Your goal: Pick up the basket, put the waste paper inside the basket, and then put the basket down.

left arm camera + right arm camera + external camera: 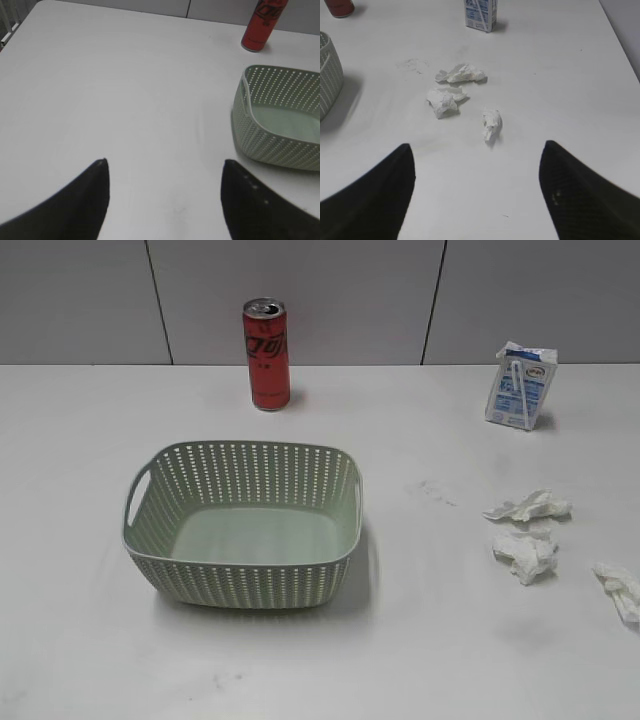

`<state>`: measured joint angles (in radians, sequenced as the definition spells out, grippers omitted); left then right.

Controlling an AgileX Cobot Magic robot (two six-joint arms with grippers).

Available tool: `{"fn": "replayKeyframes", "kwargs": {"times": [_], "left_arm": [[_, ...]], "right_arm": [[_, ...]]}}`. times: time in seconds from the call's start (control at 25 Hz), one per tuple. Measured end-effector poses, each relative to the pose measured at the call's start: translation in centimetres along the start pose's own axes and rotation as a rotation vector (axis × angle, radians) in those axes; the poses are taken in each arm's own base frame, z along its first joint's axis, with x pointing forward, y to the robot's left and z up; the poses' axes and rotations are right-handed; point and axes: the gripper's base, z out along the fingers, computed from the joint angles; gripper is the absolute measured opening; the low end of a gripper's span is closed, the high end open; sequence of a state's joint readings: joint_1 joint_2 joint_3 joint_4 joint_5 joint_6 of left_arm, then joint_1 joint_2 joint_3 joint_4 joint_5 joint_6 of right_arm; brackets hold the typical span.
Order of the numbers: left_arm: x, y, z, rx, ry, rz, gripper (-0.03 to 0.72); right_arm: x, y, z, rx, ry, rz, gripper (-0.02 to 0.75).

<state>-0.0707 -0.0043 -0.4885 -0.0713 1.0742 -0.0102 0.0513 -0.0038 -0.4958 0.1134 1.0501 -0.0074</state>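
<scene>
Basket [243, 525]: sits empty on the white surface [420, 640], left of centre, with the red can [266, 353] behind it
Waste paper: three crumpled white wads [460, 74] [444, 99] [491, 123] lie close together on the bare surface, well right of the basket, with the milk carton [521, 386] beyond them
Left tool [165, 167]: released, jaws spread wide, holding nothing, the basket off to its right
Right tool [477, 150]: released, jaws wide apart, holding nothing, nearest the third wad
Step in hand: lifting the basket, likely by the left tool; aim for the cut-out handle [137, 496] or a rim edge, and grip squarely so it lifts level
Materials: the basket is thin pale green plastic, slotted and rounded, probably light and flexible; the wads are soft, irregular and compressible, so pinch each one through its bulk
</scene>
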Motion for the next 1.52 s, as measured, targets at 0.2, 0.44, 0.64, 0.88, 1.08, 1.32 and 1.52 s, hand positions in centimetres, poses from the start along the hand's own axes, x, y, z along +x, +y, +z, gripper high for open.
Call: {"fn": "replayKeyframes", "kwargs": {"times": [0.2, 0.44, 0.64, 0.88, 1.08, 1.32, 1.52], "left_arm": [[0.0, 0.0, 0.0, 0.000, 0.000, 0.000, 0.531], [0.0, 0.0, 0.0, 0.000, 0.000, 0.000, 0.531], [-1.4, 0.0, 1.0, -0.002, 0.052, -0.006, 0.531], [-7.1, -0.6, 3.8, 0.056, 0.094, -0.019, 0.531], [-12.7, -1.5, 8.2, 0.156, 0.191, 0.012, 0.531], [-17.2, -2.6, 14.9, 0.194, 0.358, 0.107, 0.531], [-17.6, -6.3, 20.4, 0.189, 0.547, 0.194, 0.523]], "right_arm": [[0.0, 0.0, 0.0, 0.000, 0.000, 0.000, 0.582], [0.0, 0.0, 0.0, 0.000, 0.000, 0.000, 0.582], [0.0, 0.0, 0.0, 0.000, 0.000, 0.000, 0.582], [0.0, 0.0, 0.0, 0.000, 0.000, 0.000, 0.582], [0.0, 0.0, 0.0, 0.000, 0.000, 0.000, 0.582], [0.0, 0.0, 0.0, 0.000, 0.000, 0.000, 0.582], [0.0, 0.0, 0.0, 0.000, 0.000, 0.000, 0.582]]}}
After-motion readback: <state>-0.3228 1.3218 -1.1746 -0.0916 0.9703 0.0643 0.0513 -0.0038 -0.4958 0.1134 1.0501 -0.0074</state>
